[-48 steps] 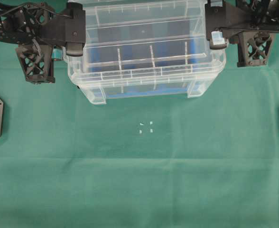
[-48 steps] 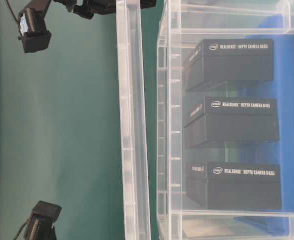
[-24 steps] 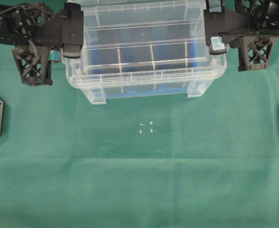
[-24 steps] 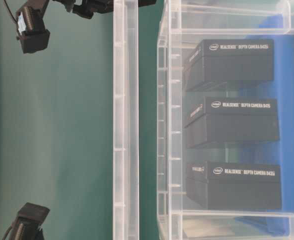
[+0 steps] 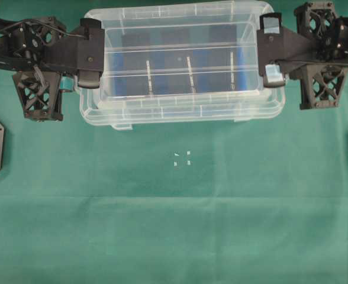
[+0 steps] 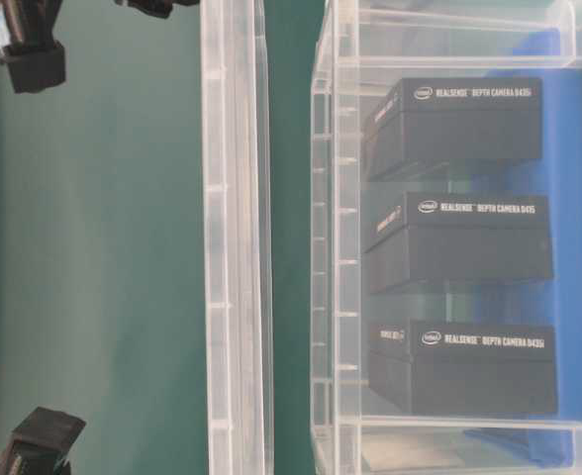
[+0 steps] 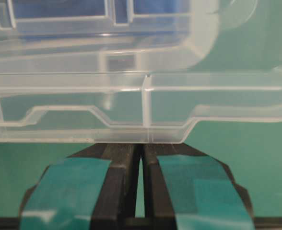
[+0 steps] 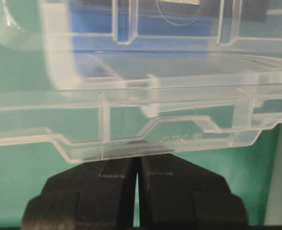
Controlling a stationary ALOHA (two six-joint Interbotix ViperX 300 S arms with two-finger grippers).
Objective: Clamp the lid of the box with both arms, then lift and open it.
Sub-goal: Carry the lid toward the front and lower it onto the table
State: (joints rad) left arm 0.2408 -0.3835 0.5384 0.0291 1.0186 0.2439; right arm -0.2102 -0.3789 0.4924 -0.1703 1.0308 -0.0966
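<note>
Spreading under everything, the green cloth (image 5: 180,225) lay soft and faintly creased over the table, a dull backing that let the clear plastic show.

On it, near the far edge, sat the box (image 5: 183,112), a deep see-through tub with rounded corners and moulded ribs. It stayed put under its own load, I judged: 3 matt black cartons (image 6: 459,242) in a row against a blue liner (image 6: 568,198), each with small white print on its side.

Above the tub hung the lid (image 5: 181,59), a flat clear rectangle with a raised rim and 2 long ridges. From table level it (image 6: 237,237) stood plainly apart from the tub's rim, with green showing between, so the lift looked well under way. It kept level, to my eye, because it was gripped at both short ends at once.

At one end, the left gripper (image 7: 142,160) had its teal-taped black jaws pinched nearly together on the lid's thin end tab. At the other, the right gripper (image 8: 137,167) bit the matching tab the same way, jaws all but touching. Slick plastic on so narrow an edge seemed likely to slip if either side eased.
</note>
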